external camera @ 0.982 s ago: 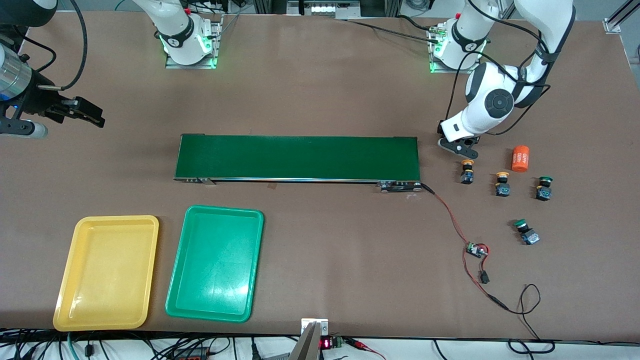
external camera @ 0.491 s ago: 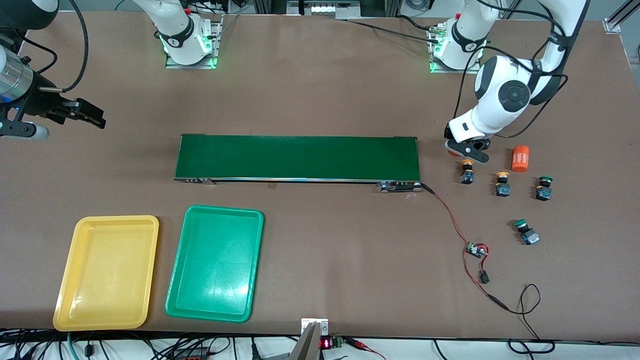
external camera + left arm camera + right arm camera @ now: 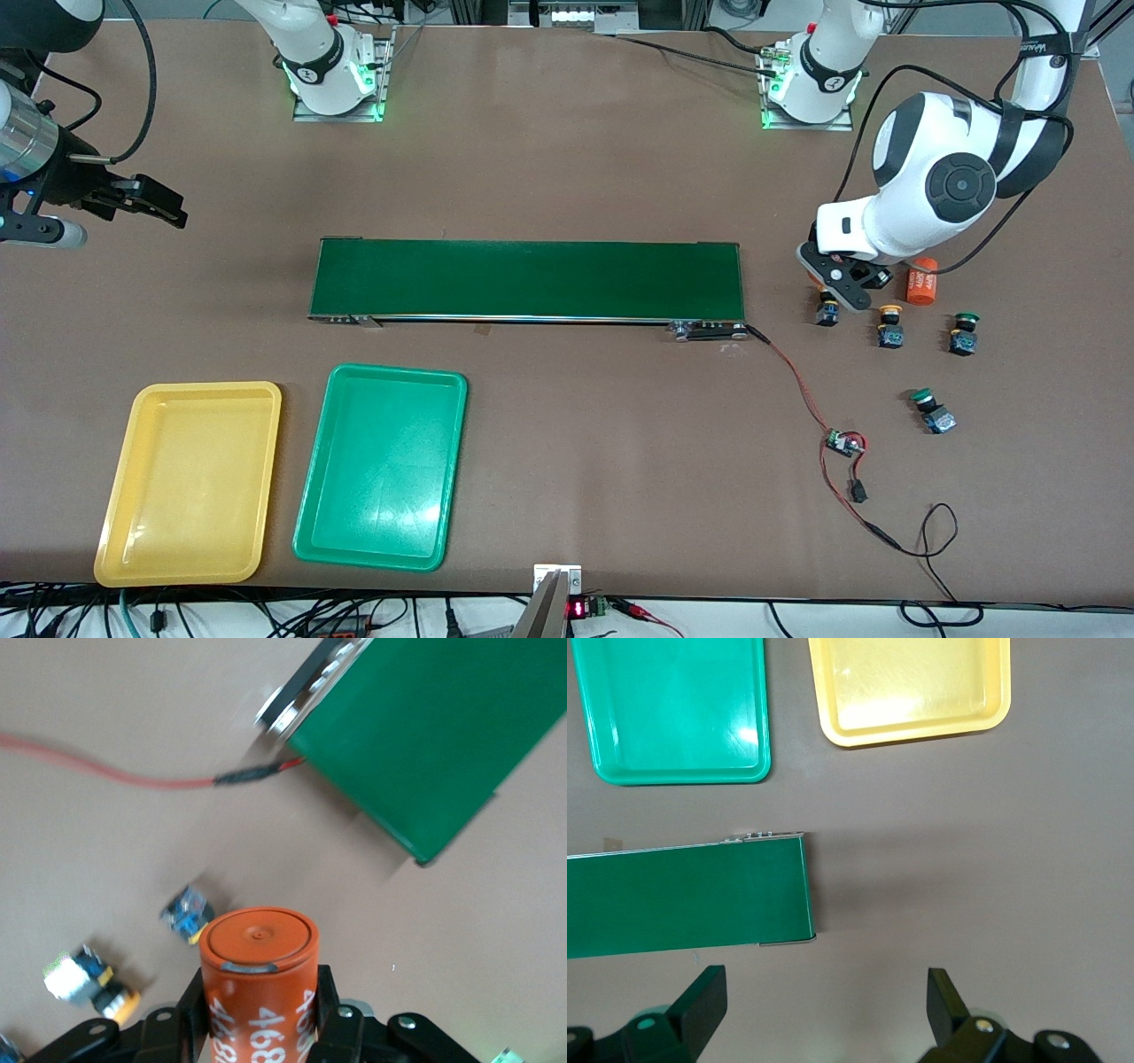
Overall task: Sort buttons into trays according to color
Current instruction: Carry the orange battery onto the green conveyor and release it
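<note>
Front view: your left gripper [image 3: 842, 288] hangs over the counter [image 3: 567, 133] at the left arm's end, right above the yellow button [image 3: 827, 312] that sits closest to the belt [image 3: 532, 279], and it hides that button's cap. In the left wrist view its fingers [image 3: 190, 1010] are clamped on an orange cylinder [image 3: 259, 974] with white digits, which sticks out ahead of them. You can barely see that cylinder from the front, because the hand covers most of it.

A second orange cylinder [image 3: 923, 285] lies on the counter just beside the gripper, half tucked under the arm. The other yellow button [image 3: 889, 326] stands a little nearer the front camera. One green button [image 3: 964, 333] stands beside that one, toward the left arm's end. The other green button [image 3: 928, 410] is tipped on its side, nearer the camera again.

Watch the red cable [image 3: 797, 381]. It runs from the belt's end down to a small circuit board [image 3: 842, 440], between the belt and the buttons.

The yellow tray [image 3: 208, 387] and the green tray [image 3: 399, 370] sit side by side at the right arm's end, nearer the camera than the belt, with no buttons in them. Your right gripper [image 3: 164, 204] waits above bare counter at that end with its fingers [image 3: 700, 1005] spread wide and nothing between them.
</note>
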### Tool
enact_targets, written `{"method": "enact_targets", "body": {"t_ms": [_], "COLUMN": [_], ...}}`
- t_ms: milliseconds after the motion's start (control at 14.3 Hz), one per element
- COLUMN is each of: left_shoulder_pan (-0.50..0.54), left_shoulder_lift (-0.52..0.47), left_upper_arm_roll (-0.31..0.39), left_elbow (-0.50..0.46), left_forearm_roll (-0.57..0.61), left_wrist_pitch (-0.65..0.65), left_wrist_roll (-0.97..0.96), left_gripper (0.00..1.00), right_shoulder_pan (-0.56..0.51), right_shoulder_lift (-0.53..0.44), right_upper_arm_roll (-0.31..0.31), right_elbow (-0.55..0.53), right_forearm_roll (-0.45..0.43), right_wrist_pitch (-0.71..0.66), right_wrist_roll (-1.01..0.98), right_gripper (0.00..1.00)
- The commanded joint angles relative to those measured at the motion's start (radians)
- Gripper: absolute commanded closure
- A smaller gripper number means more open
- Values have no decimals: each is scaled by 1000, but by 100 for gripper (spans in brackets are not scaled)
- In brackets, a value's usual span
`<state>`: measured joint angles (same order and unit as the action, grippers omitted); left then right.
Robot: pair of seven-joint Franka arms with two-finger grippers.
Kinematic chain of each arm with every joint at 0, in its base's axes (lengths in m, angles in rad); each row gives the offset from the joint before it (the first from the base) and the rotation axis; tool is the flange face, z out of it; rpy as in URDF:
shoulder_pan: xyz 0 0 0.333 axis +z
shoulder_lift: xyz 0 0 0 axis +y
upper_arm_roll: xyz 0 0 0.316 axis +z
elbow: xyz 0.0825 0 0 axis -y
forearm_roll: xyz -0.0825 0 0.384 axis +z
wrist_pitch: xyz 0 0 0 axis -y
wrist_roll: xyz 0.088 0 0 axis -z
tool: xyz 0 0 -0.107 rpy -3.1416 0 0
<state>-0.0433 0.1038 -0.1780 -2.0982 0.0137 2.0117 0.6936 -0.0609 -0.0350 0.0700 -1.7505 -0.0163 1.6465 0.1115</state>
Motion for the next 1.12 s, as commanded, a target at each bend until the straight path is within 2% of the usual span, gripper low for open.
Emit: {"method": "enact_targets", "body": {"t_ms": [0,210,421,631,772,842,912,1052], "left_shoulder_pan": [-47,-134,-222,-228,-236,-245,-245,-241], "left_shoulder_lift": [80,169,247,283,292,292,290,286], "left_upper_arm_roll": [-59,-81,-80,-80,-80,-80,-81,-80], "left_elbow": [78,128,129,127,121,121,121,121], "left_forearm_roll": [-3,0,0,15,99,101,101,103], "left_wrist_pitch": [-28,-1,125,168,179,177,174,171], "left_wrist_roll": [203,251,270,271,271,267,258,257], "left_gripper": [88,87,87,86,84,71,1,0], "right_shoulder_pan": [-5,-2,-5,-8,-10,-5,-5,-10], "right_shoulder_lift": [0,1,1,0,7,7,4,9], "right_upper_arm_roll": [7,7,7,7,7,7,7,7], "right_elbow": [-4,-3,-3,-3,0,2,2,3], "right_forearm_roll": [4,3,4,4,9,6,6,7], "right_wrist_pitch": [15,16,15,10,21,19,13,19], "right_wrist_roll": [13,13,13,13,11,13,13,11], "right_gripper": [0,0,0,0,0,0,0,0]}}
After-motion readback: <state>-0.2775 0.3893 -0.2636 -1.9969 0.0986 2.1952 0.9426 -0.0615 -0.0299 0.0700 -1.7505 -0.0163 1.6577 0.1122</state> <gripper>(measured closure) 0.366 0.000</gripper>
